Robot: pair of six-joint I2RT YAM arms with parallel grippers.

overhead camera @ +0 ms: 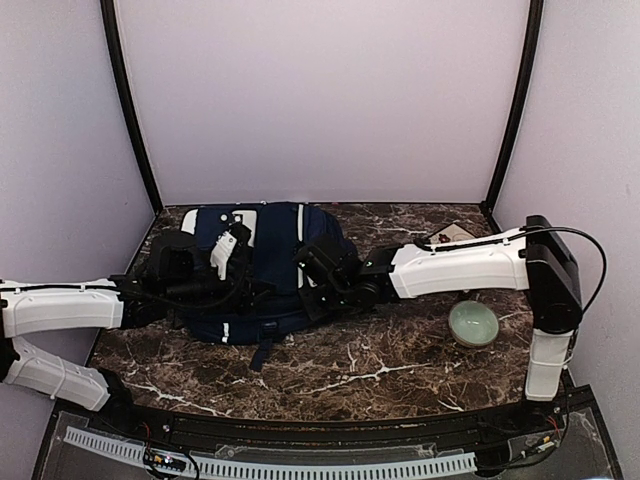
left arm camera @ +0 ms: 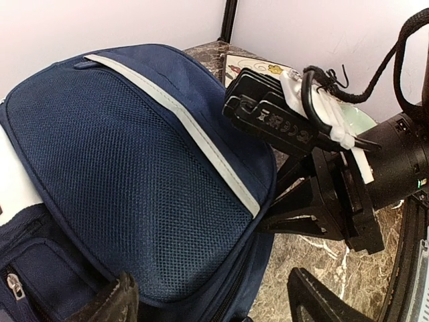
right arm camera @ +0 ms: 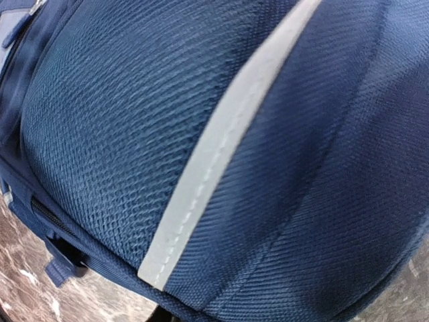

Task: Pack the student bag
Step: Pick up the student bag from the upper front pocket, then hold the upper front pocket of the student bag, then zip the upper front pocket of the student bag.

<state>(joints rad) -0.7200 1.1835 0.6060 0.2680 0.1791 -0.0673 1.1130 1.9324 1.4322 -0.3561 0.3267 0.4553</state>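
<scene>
The student bag point(overhead camera: 265, 262) is a navy-blue backpack with white stripes, lying flat at the table's left-centre. It takes up about half of the left wrist view point(left arm camera: 134, 168) and fills the right wrist view point(right arm camera: 221, 147). My left gripper point(overhead camera: 228, 288) is open at the bag's near left part. One finger point(left arm camera: 110, 302) rests on the mesh front and the other point(left arm camera: 322, 298) stands over the bag too. My right gripper point(overhead camera: 322, 275) is against the bag's right edge. It shows in the left wrist view point(left arm camera: 295, 208) touching the bag's side. Its fingers are hidden in its own view.
A pale green bowl point(overhead camera: 473, 324) stands at the right near the right arm's base. A flat printed card point(overhead camera: 452, 235) lies at the back right, also in the left wrist view point(left arm camera: 251, 67). Purple walls close the back and sides.
</scene>
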